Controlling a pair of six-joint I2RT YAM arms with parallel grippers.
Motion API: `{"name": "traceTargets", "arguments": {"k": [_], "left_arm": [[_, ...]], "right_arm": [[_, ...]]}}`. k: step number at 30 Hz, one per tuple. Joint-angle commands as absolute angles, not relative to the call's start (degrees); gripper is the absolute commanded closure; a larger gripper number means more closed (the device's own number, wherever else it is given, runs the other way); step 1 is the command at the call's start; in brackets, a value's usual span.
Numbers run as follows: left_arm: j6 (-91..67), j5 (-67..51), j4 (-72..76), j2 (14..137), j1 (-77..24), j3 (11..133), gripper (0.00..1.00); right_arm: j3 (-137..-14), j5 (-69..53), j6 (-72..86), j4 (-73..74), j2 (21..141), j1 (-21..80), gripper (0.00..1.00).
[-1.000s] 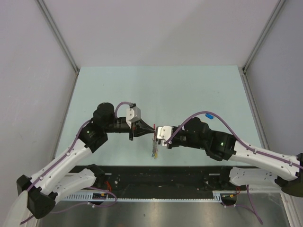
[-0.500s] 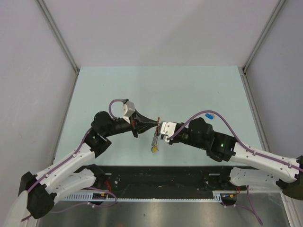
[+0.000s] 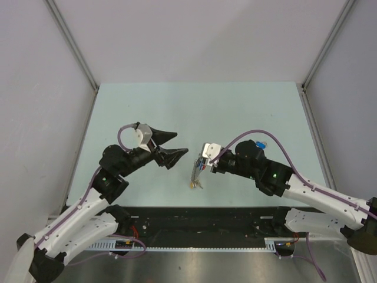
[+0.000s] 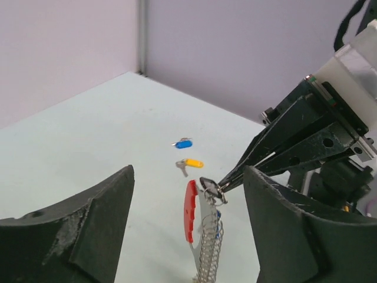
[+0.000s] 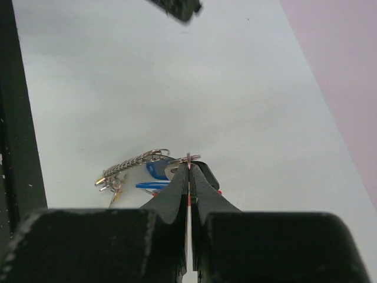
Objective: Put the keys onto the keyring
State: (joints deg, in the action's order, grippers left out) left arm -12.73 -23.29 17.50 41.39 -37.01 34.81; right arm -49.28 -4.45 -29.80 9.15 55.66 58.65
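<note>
Keyring, red arc in left-wrist view

White links, purple cables, black left gripper.

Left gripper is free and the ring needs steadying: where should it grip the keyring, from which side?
Probably the red curved section of the keyring, from the side of the open left gripper. The ring hangs from the shut right gripper, and that arc is bare, the chain beside it.
</note>
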Motion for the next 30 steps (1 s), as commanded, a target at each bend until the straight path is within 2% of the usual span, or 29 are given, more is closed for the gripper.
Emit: {"name": "traceTargets", "arguments": {"k": [1,5,9,17,23,30], "left_arm": [[-8.01,-15.22,7.83,38.15,-35.25,39.02,0.18],[-7.56,-3.56,1.86,34.12,-34.37,39.11,0.0],[-8.96,6.21,-4.64,32.17,-32.96,37.97,0.0],[-11.78,11.95,-11.5,31.47,-28.48,37.0,0.0],[-12.83,17.4,-16.07,30.94,-26.19,39.19,0.0],[-13.45,19.15,-18.72,28.83,-25.58,39.46,0.0]], "right_arm": [[-52.81,-6.85,-27.16,7.29,57.74,54.86,1.0],[-55.54,-8.78,-25.67,6.07,62.57,49.76,1.0],[-60.02,-8.53,-24.18,2.12,71.42,44.13,1.0],[-72.68,-2.81,-20.66,-6.23,86.47,35.35,1.0],[-72.25,-1.59,-14.95,-0.63,90.35,32.61,1.0],[-61.45,0.0,-7.48,3.95,87.81,32.34,1.0]]}}
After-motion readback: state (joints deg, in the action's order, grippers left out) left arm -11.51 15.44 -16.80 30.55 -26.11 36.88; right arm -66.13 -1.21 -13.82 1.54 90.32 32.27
